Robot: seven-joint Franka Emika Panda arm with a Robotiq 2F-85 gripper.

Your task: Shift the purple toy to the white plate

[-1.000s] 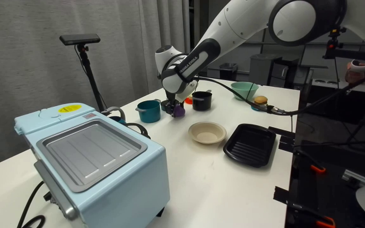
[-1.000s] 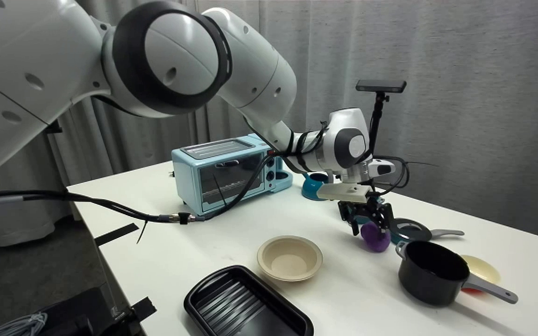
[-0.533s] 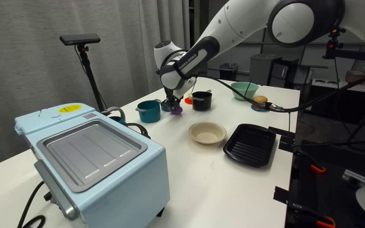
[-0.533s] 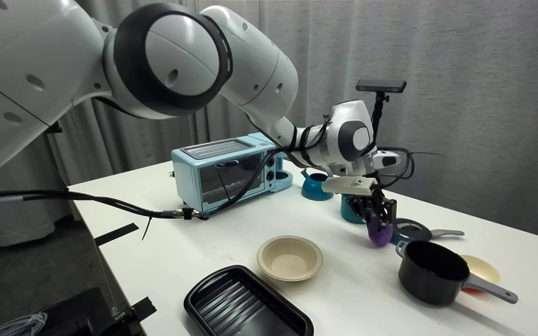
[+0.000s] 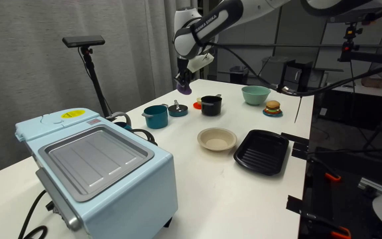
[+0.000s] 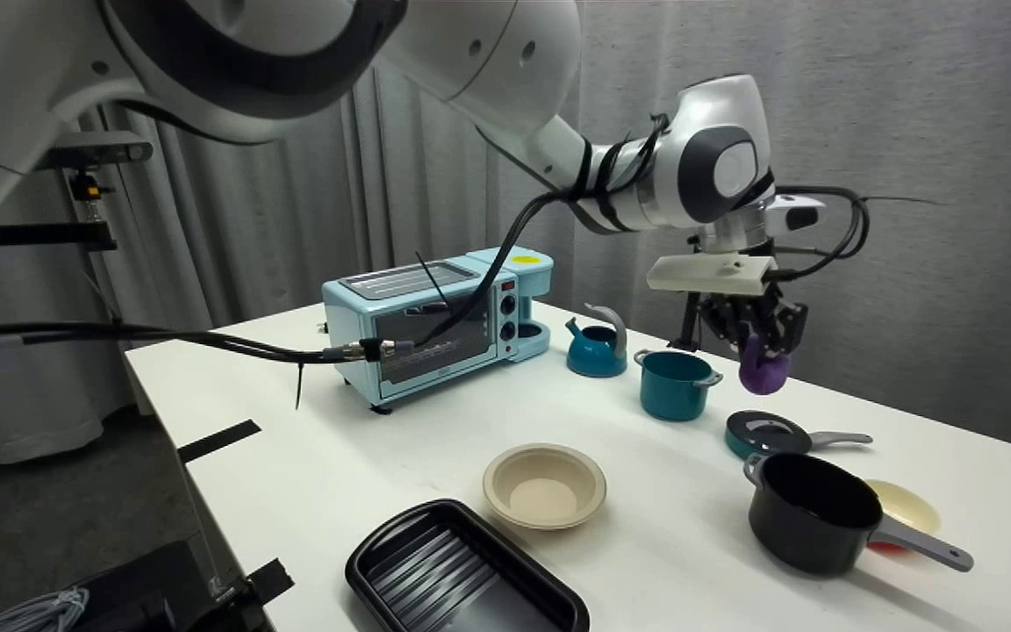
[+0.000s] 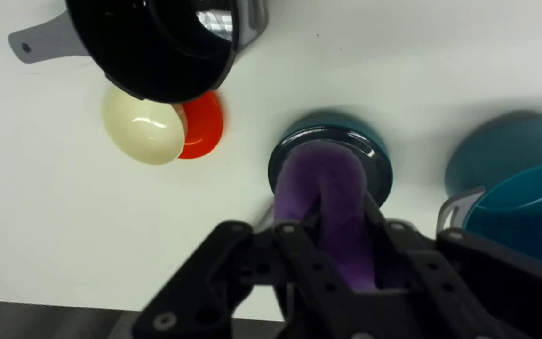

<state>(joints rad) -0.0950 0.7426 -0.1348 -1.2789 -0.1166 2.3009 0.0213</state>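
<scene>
Purple toy (image 6: pixel 764 373), right of centre in an exterior view: pinched by gripper (image 7: pixel 344 210); could be dropped if rounded surface slips.

the toy (image 6: pixel 763 374) is deep purple, the plate (image 6: pixel 543 500) beige, the tray (image 6: pixel 466 575) black, the oven (image 5: pixel 138 186) pale blue.

The white Franka Panda arm (image 6: pixel 497 66) is showing dark joint rings (image 6: pixel 251 75) and "FRANKA EMIKA" lettering (image 5: pixel 206 23) — black cables (image 6: pixel 514 235) are looping below it, and grey screws (image 7: pixel 165 321) are dotting the black Robotiq gripper (image 7: pixel 342 208).
</scene>
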